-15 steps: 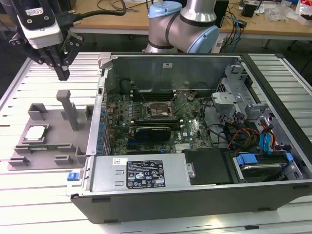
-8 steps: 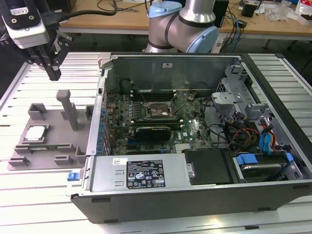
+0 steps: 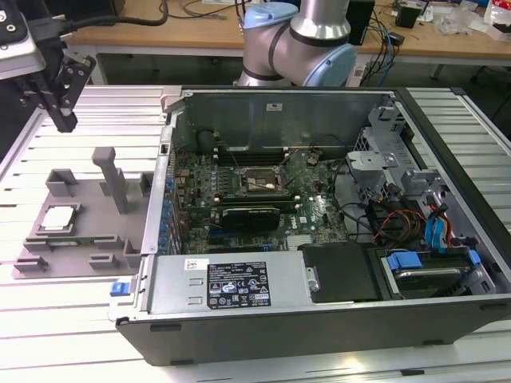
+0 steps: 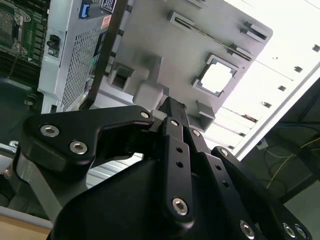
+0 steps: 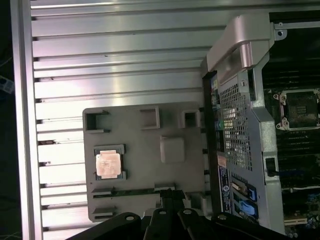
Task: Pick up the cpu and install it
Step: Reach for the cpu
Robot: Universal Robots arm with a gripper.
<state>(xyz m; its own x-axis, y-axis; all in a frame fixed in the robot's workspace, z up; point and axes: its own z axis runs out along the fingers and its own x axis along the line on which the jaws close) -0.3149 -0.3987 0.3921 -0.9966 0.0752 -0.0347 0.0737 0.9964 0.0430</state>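
Observation:
The cpu (image 3: pixel 60 217) is a small silvery square chip lying flat in a recess of the grey fixture plate (image 3: pixel 88 231), on the exterior view's left. In the wrist views the cpu (image 5: pixel 108 164) (image 4: pixel 217 77) sits in the same recess. My gripper (image 3: pixel 65 122) hangs above and behind the fixture, well apart from the chip. Its black fingers (image 4: pixel 173 112) are shut together with nothing between them, and the gripper (image 5: pixel 170 193) points down. The open socket (image 3: pixel 257 179) sits on the motherboard inside the case.
The open computer case (image 3: pixel 319 319) fills the middle and the exterior view's right, its tall side wall (image 3: pixel 164 183) next to the fixture. Grey upright blocks (image 3: pixel 112 175) rise from the fixture. The ribbed aluminium table (image 3: pixel 48 319) surrounds it all.

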